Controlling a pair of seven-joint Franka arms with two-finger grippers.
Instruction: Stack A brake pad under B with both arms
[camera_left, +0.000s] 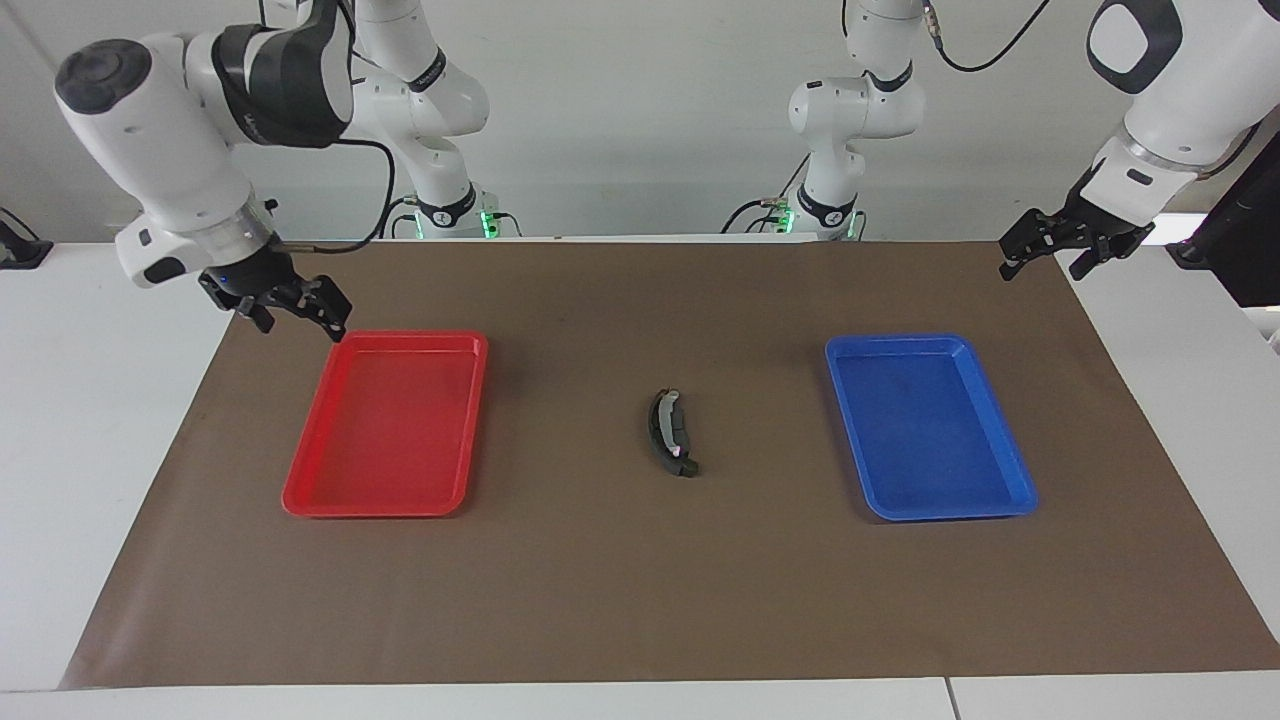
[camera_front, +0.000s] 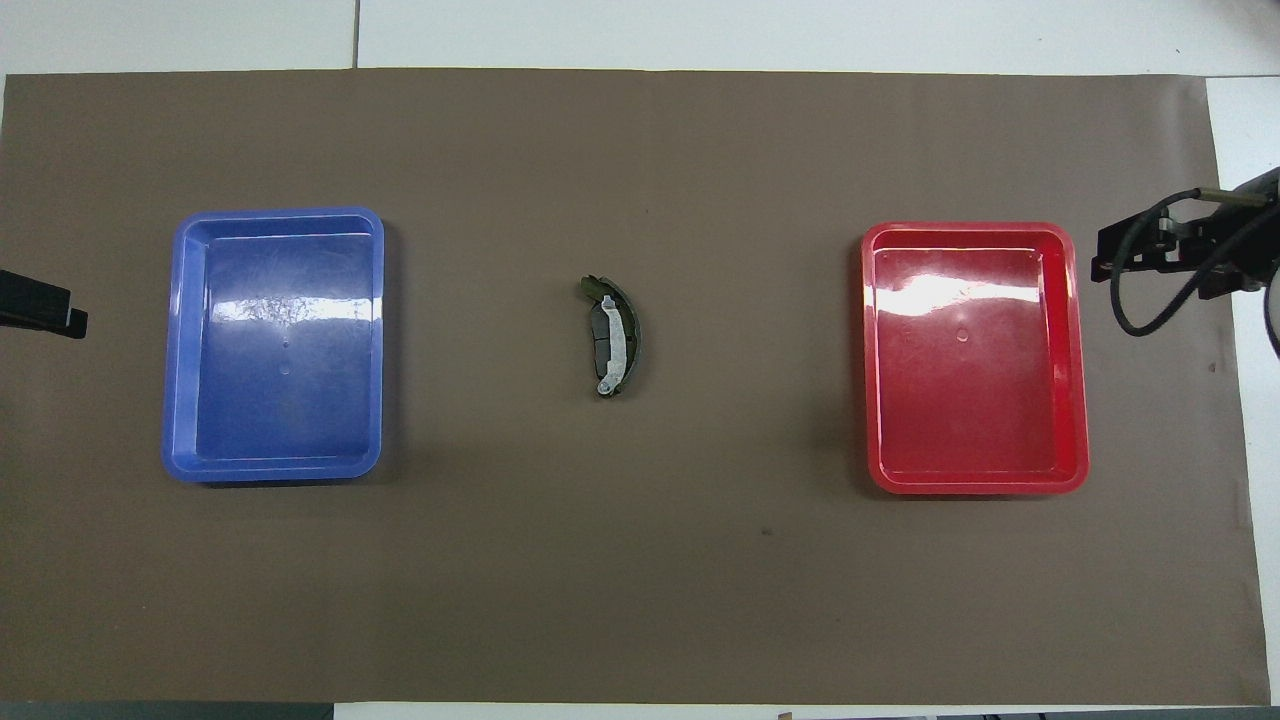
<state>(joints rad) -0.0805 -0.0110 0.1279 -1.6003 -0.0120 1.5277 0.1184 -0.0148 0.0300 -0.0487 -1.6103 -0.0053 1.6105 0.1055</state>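
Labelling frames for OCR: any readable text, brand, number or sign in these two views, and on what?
None readable in either view.
Brake pads: silvery-white strip on the stack, no legible marking.
Red tray: no text.
Blue tray: no text.
Brown mat: no text.
Right claw and left claw: no legible label.
Arm base rings, facing view: markings too small to read.
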